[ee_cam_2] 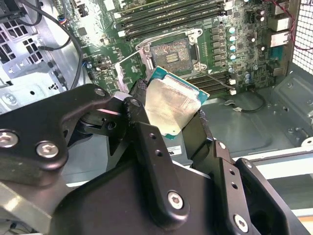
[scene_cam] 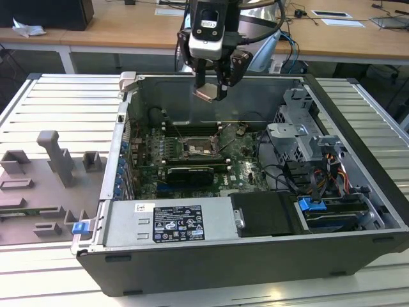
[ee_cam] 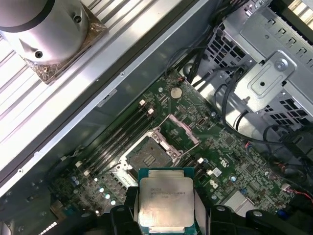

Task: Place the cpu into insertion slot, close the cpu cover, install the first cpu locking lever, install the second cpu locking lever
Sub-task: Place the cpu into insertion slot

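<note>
My gripper [scene_cam: 211, 91] hangs above the open computer case, shut on the cpu [scene_cam: 208, 94], a flat square chip with a pale silver top. In both wrist views the cpu [ee_cam_2: 168, 100] [ee_cam: 165, 196] sits between the black fingers [ee_cam_2: 139, 122] [ee_cam: 128, 208], well above the board. The insertion slot [scene_cam: 197, 149] [ee_cam_2: 171, 50] [ee_cam: 146, 153] lies open on the green motherboard, its dark centre bare. The cpu cover [ee_cam: 184, 128] stands raised at one side of the slot. A thin wire lever [ee_cam_2: 215, 78] sticks up beside the socket.
Long black memory slots [ee_cam: 117, 137] run beside the socket. A black card [scene_cam: 185, 174] lies in front of it, then the labelled power supply [scene_cam: 169, 224]. A metal drive cage [scene_cam: 300, 137] with cables fills the exterior view's right. Grey fixtures [scene_cam: 51, 166] stand outside the case.
</note>
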{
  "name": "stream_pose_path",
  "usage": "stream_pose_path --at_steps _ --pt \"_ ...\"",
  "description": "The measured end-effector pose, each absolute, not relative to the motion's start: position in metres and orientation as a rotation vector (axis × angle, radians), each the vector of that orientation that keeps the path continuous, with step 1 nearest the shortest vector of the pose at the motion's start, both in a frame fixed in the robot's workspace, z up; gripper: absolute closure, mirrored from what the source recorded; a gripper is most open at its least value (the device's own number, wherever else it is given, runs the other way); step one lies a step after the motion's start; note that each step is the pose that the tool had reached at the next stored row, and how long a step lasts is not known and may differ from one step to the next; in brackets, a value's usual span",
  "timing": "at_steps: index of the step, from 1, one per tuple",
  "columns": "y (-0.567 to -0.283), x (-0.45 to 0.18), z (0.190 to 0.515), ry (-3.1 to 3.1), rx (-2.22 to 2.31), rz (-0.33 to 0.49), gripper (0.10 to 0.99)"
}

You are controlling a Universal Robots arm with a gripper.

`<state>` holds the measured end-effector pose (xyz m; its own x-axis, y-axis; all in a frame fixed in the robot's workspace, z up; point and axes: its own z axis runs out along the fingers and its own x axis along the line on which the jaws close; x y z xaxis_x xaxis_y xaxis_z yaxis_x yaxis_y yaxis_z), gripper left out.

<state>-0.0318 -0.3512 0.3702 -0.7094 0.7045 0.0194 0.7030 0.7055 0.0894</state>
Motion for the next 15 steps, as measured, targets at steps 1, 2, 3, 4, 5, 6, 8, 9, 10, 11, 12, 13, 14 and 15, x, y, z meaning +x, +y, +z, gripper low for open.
stream_pose_path --at_steps 1,2,3,4,5,6,8,9,10,11,12,13,14,15 --pt "-0.3512 -0.0318 0.3702 2.883 1.197 0.141 0.545" --pt "-0.3512 -0.0318 0.3702 2.881 1.203 0.141 0.545" --pt "-0.3512 -0.0318 0.3702 2.878 1.210 0.141 0.545" --pt "-0.3512 -0.0318 0.3702 2.875 1.215 0.140 0.545" --pt "-0.3512 -0.0318 0.3702 2.871 1.225 0.140 0.545" --pt "-0.3512 -0.0318 0.3701 2.868 1.230 0.140 0.545" --pt "-0.3512 -0.0318 0.3701 2.863 1.242 0.140 0.545" --pt "-0.3512 -0.0318 0.3701 2.859 1.251 0.140 0.545" --pt "-0.3512 -0.0318 0.3701 2.855 1.259 0.140 0.545" --pt "-0.3512 -0.0318 0.3701 2.850 1.269 0.140 0.545" --pt "-0.3512 -0.0318 0.3700 2.846 1.277 0.140 0.545" --pt "-0.3512 -0.0318 0.3700 2.843 1.283 0.140 0.545" --pt "-0.3512 -0.0318 0.3700 2.841 1.288 0.140 0.545" --pt "-0.3512 -0.0318 0.3700 2.838 1.293 0.140 0.545"
